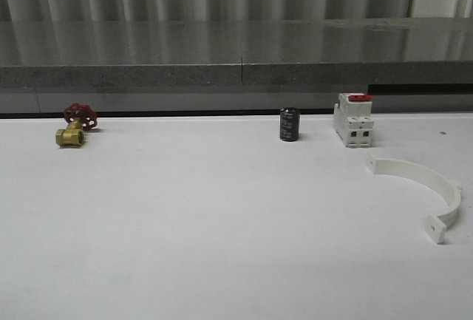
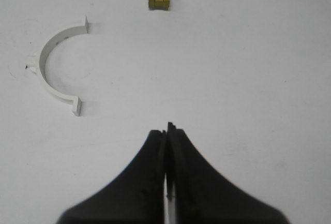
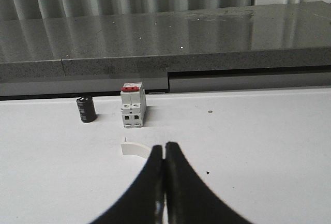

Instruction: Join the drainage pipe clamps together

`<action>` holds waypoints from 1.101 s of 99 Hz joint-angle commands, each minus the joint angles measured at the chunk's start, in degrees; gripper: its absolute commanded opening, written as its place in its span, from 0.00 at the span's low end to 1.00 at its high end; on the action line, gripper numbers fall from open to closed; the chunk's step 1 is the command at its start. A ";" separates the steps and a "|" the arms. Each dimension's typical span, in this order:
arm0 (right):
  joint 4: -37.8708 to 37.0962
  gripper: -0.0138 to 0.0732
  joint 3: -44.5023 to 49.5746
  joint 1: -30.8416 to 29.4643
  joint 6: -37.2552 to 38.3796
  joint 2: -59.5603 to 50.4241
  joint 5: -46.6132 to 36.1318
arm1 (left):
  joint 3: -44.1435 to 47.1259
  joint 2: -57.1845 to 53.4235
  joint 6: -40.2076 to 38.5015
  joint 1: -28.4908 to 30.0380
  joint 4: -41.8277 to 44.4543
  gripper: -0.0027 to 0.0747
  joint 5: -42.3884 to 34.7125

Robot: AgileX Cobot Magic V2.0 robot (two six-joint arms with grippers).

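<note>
Clamp half [image 3: 135, 149] partly hidden behind closed right fingers [image 3: 171, 172] — apparently untouched.

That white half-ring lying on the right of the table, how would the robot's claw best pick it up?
Probably from straight above, pinching the thin curved band of the half-ring near the middle of its arc, one finger inside the curve and one outside. It lies flat on the table, so the band's edge faces up and the wall is narrow enough to pinch. The end tabs are small and off-centre, so it might swing.
</note>
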 commanded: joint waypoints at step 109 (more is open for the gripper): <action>-0.43 0.08 -0.93 0.09 -0.30 -1.10 -5.14 | -13.48 22.04 8.03 16.32 0.07 0.82 -0.49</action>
